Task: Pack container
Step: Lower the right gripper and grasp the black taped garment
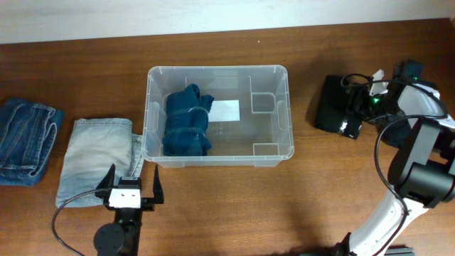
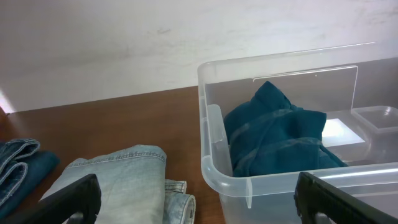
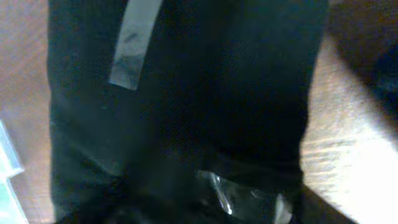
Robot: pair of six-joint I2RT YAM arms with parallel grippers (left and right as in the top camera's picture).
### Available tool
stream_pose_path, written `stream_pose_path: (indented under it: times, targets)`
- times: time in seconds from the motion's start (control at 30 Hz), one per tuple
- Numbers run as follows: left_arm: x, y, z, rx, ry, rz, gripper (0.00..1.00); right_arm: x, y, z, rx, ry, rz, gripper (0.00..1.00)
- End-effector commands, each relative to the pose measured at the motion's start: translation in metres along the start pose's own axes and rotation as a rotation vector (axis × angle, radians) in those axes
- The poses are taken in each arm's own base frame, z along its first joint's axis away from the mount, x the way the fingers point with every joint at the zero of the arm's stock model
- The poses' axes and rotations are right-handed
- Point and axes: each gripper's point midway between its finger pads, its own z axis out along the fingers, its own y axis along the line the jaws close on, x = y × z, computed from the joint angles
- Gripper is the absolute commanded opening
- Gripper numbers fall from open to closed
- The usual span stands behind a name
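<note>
Overhead: container (image 1: 213, 70) in middle of bench (image 1: 284, 206), dark blue cloth (image 1: 188, 121) in its left part, white label (image 1: 226, 110) on base. Folded light denim (image 1: 92, 160) just left of it, dark jeans (image 1: 25, 142) farther left. Left fingers (image 1: 108, 180) spread wide, empty, near front left corner. Right fingers (image 1: 355, 117) at black item (image 1: 334, 103), right of container; partly open.

Left wrist: fingers wide apart at lower corners, nothing between. Container close ahead on right, blue cloth inside.

Right wrist: blurred. Black item filling view, pale strip (image 3: 134, 40) on it.
</note>
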Motion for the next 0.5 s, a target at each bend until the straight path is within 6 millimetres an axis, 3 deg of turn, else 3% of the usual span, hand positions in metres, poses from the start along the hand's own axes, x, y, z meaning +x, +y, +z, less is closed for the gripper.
stream_pose_path:
  times: [0.0, 0.1, 0.23, 0.3, 0.47]
  targets:
    - [0.002, 0.0, 0.0, 0.003, -0.002, 0.015, 0.99, 0.011, -0.019, 0.01, 0.082, 0.035, 0.048, 0.49]
    - [0.002, 0.0, 0.0, 0.003, -0.002, 0.015, 0.99, 0.013, -0.021, 0.011, 0.083, 0.045, 0.058, 0.32]
    - [0.002, 0.0, 0.0, 0.003, -0.002, 0.015, 0.99, 0.015, -0.021, 0.011, 0.083, 0.052, 0.061, 0.2]
    - [0.002, 0.0, 0.0, 0.003, -0.002, 0.015, 0.99, 0.015, -0.02, 0.009, 0.082, 0.052, 0.069, 0.05]
    - [0.002, 0.0, 0.0, 0.003, -0.002, 0.015, 1.0, -0.001, -0.008, -0.016, 0.074, 0.005, 0.064, 0.04]
